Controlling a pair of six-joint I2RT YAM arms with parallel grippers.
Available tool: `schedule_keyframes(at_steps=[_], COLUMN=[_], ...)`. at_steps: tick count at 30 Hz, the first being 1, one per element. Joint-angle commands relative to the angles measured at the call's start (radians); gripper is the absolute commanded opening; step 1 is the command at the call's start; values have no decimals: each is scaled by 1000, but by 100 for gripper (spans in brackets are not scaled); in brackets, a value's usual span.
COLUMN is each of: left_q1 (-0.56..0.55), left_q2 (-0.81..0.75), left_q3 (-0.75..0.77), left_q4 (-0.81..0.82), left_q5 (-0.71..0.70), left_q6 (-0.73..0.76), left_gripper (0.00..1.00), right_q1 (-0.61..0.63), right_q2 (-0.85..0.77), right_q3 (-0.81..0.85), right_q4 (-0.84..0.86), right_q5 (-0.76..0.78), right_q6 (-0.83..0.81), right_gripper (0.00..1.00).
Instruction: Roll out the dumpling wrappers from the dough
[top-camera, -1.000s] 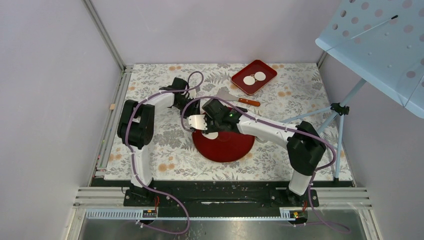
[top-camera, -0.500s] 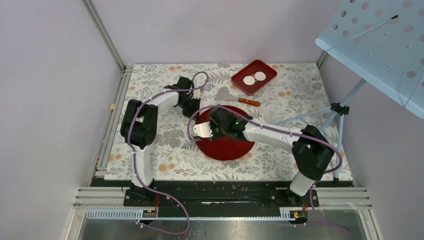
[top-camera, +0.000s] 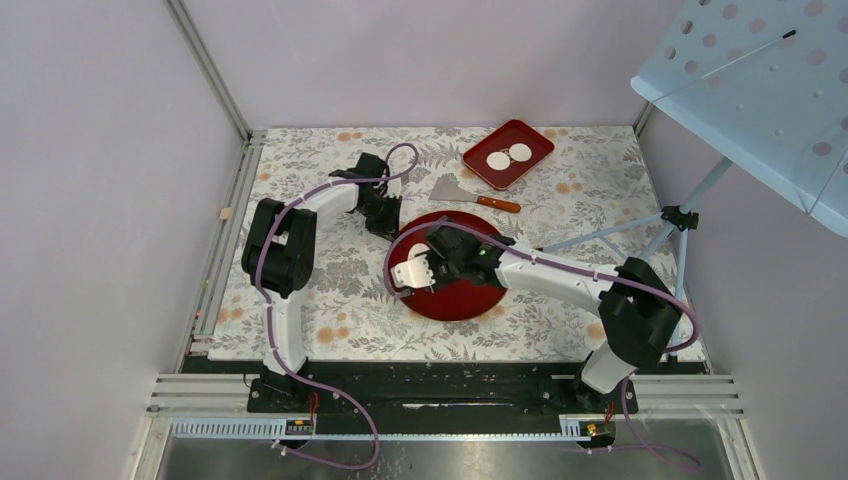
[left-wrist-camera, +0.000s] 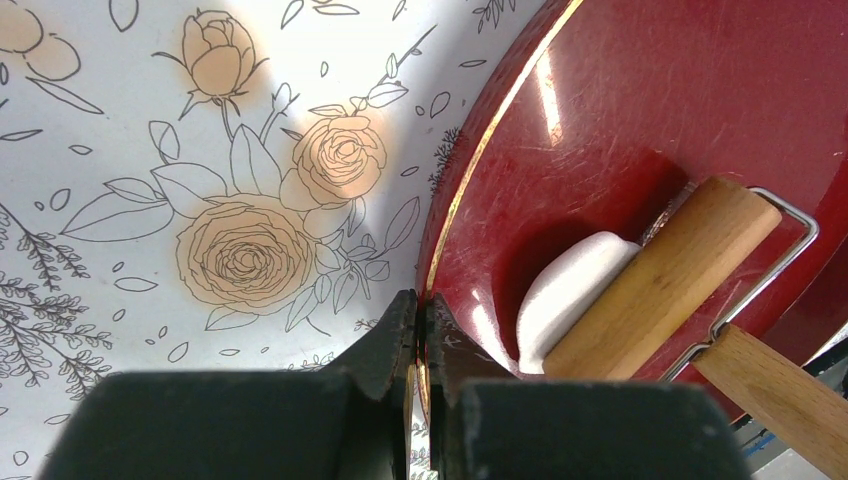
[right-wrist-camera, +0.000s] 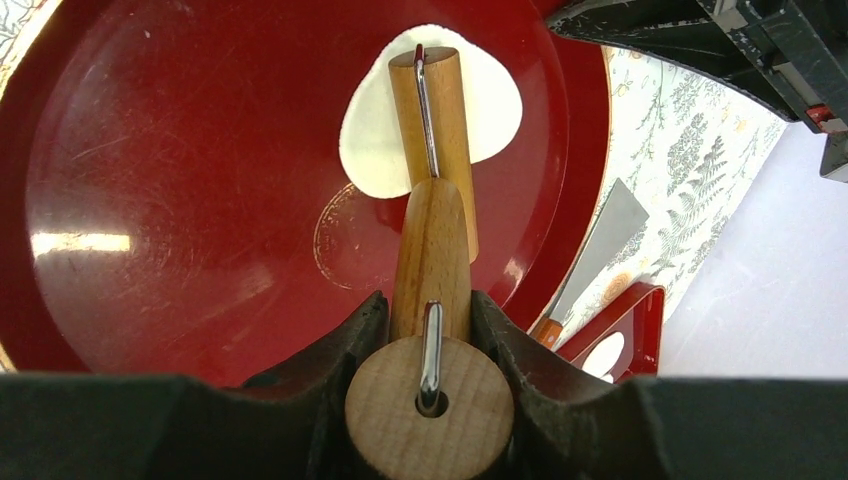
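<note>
plate (right-wrist-camera: 150, 200): glossy red, finely scratched
roller (right-wrist-camera: 452, 150): bare wood, matt
wire frame (right-wrist-camera: 421, 100): shiny metal
dough (right-wrist-camera: 370, 140): smooth, matt white
table cover (left-wrist-camera: 200, 150): matt floral print

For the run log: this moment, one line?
left gripper: shut on round red plate rim | right gripper: shut on wooden rolling pin | pin: on flattened white dough | red rectangular tray: two white discs

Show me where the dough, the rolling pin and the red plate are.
dough (right-wrist-camera: 372, 140), right wrist view, its bare left part beside the roller.
rolling pin (right-wrist-camera: 452, 140), right wrist view, the wooden roller.
red plate (right-wrist-camera: 180, 180), right wrist view, bare inner surface.
</note>
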Motion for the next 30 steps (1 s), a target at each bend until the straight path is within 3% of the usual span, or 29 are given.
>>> schedule_keyframes(at_steps=[1,30], left_q1=[-2,-2], left_q2=[38,9], left_q3=[17,-25], left_q4=[41,75], left_q5=[-79,-88], left_q6=[-16,-21], left_gripper=[0,0], right_q1=[23,25], right_q2=[45,70], right_q3=[-73,-120], right_q4=[-378,-581], right_q5=[-102,-168], right_q6=[-3,47], right_gripper=[0,0])
